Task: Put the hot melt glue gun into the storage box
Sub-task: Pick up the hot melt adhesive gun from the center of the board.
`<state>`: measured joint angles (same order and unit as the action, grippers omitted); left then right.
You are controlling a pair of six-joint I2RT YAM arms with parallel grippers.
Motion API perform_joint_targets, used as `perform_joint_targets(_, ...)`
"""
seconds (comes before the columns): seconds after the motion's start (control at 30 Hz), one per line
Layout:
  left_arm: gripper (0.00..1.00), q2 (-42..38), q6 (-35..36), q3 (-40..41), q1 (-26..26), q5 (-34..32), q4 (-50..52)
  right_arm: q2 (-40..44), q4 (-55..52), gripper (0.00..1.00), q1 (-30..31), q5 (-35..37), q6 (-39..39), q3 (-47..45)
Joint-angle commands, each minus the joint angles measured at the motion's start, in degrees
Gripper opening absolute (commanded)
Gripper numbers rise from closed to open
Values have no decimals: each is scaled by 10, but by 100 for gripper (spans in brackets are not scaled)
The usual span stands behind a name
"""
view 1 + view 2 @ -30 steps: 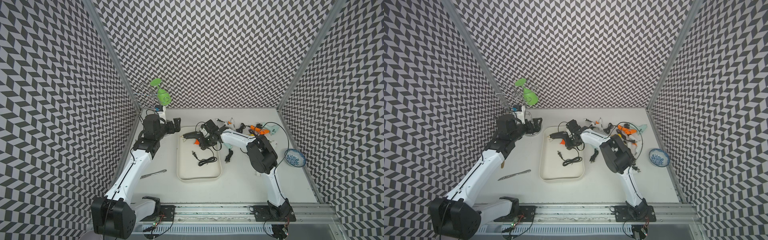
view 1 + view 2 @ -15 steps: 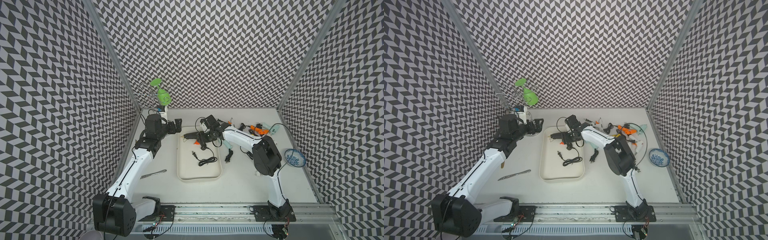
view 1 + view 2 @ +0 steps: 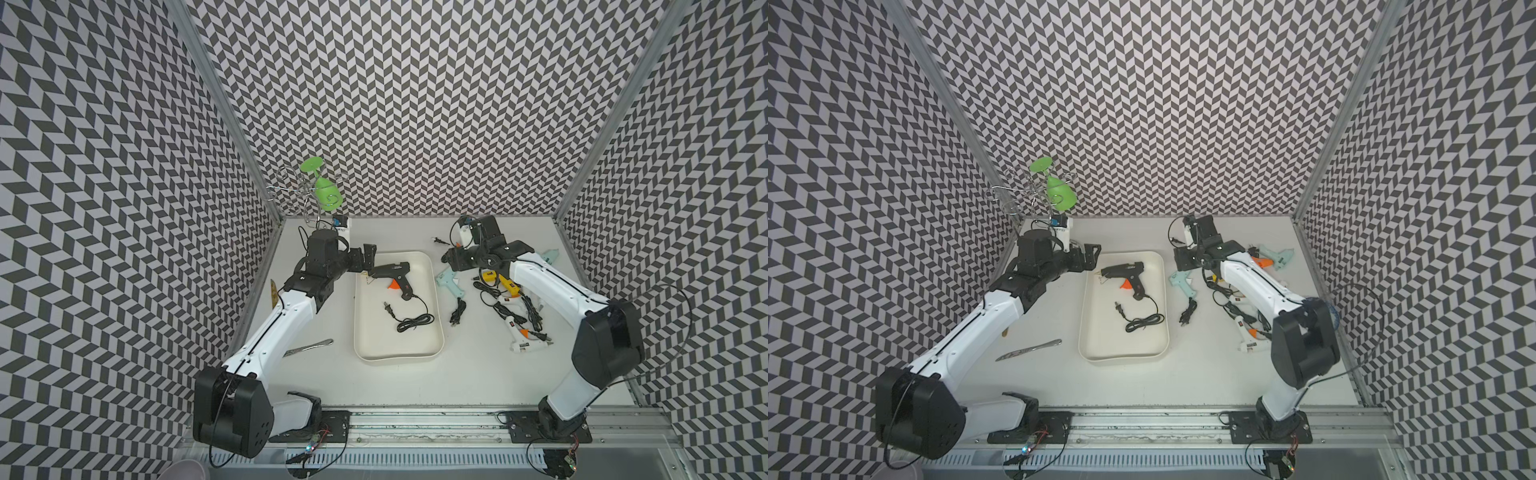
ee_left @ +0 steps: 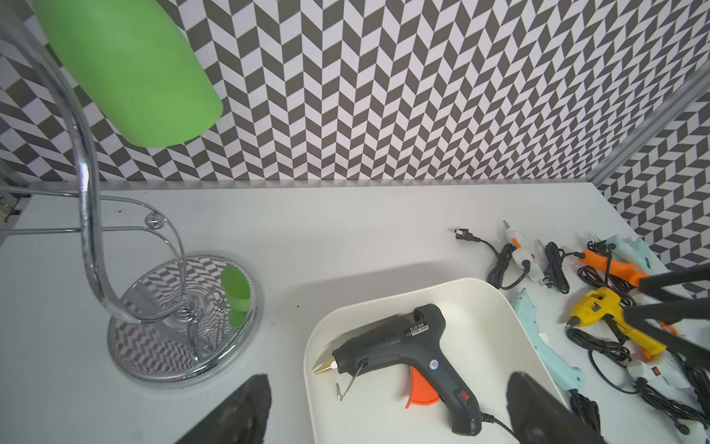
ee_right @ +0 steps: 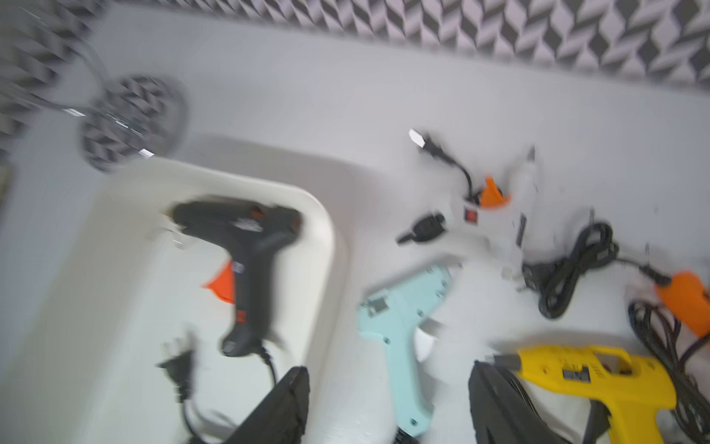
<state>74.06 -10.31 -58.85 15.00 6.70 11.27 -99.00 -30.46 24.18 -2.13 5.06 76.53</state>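
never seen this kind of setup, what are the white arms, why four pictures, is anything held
Two white robot arms stand at a table. Two pictures look down from two overhead cameras; two come from cameras on the arms' wrists. The left end effector and right end effector, pincers at the arm tips, are open and hold nothing. A black glue gun lies in the cream storage box; more glue guns lie beside it, plus a knife and a green cup on a rack.

Lettering "GLUE GUN" on the black glue gun [image 4: 384, 342], lying toward 12 o'clock in the storage box [image 3: 399, 349]; smaller print beneath illegible.
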Motion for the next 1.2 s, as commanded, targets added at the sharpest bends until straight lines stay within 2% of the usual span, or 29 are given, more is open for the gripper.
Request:
perform_joint_targets(0.0,99,7,7,-14,5,-3,1,-30,30,67,15,-16,-26,-34)
perform_joint_targets(0.13,99,11,10,-21,7,-4,7,-65,33,66,15,19,-13,-38)
perform_joint_targets(0.33,99,9,14,-20,7,-7,11,-103,36,66,15,20,-18,-31)
perform_joint_targets(0.53,99,8,20,-22,7,-12,14,-142,25,61,15,19,-16,-23)
perform_joint_targets(0.63,99,10,21,-25,7,-13,13,-147,27,52,15,17,-13,-28)
perform_joint_targets(0.87,100,15,21,-28,7,-5,6,-128,16,22,15,11,-11,-26)
perform_joint_targets(0.97,100,14,34,-25,8,11,-9,-95,-5,19,11,7,-13,-23)
perform_joint_targets(1.03,100,14,36,-27,8,19,-16,-59,-18,18,-2,-19,-11,-19)
perform_joint_targets(1.17,99,24,30,-41,9,41,-20,18,-30,19,-39,-144,-9,-5)
